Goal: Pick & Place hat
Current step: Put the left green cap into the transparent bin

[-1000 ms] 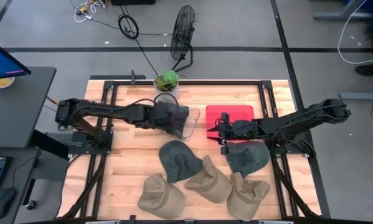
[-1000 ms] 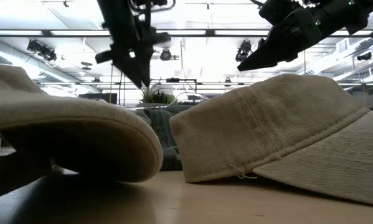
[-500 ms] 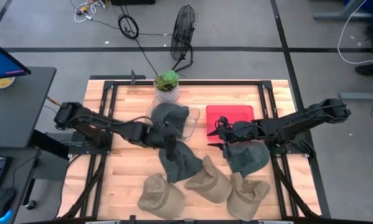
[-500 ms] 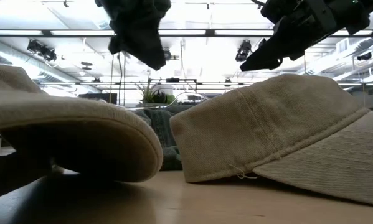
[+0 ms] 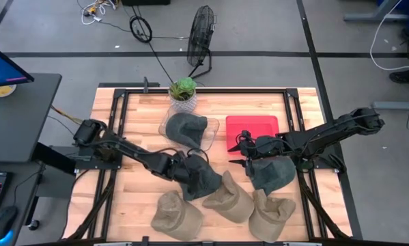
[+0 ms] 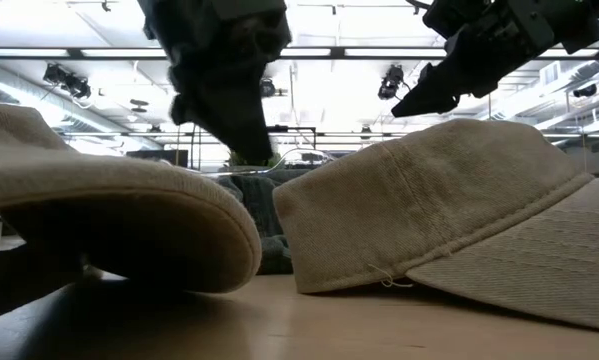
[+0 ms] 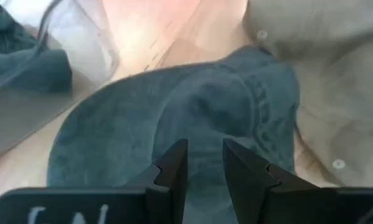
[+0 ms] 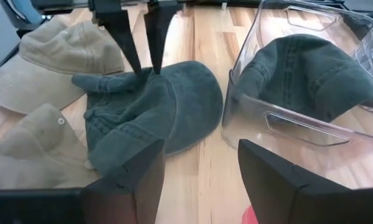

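My left end effector (image 5: 188, 166) sits low over the dark green hat (image 5: 201, 179) at the middle of the high view. In the left wrist view its fingers (image 7: 174, 168) stand a narrow gap apart with their tips down at the denim crown, and the right wrist view shows the same tips (image 8: 138, 65) meeting the cloth; whether fabric is actually pinched between them I cannot tell. My right end effector (image 5: 240, 152) hovers just right of centre, by the lower left corner of the red tray (image 5: 253, 126), jaws spread wide and holding nothing, beside a second green hat (image 5: 272, 172).

I judge the task to be early on. One green hat (image 5: 188, 128) already lies inside the clear bin (image 5: 211, 140) at upper centre. Left on the surface (image 5: 136, 181) are the two green hats and three tan hats (image 5: 226, 199) along the bottom of the frame.

Room is tight. The nearest tan hat touches the back of the one under my left fingers, so a lift could drag it. The bin's wall stands just above this hat, with the potted plant (image 5: 183, 89) behind it. Bare wood lies open to the left.
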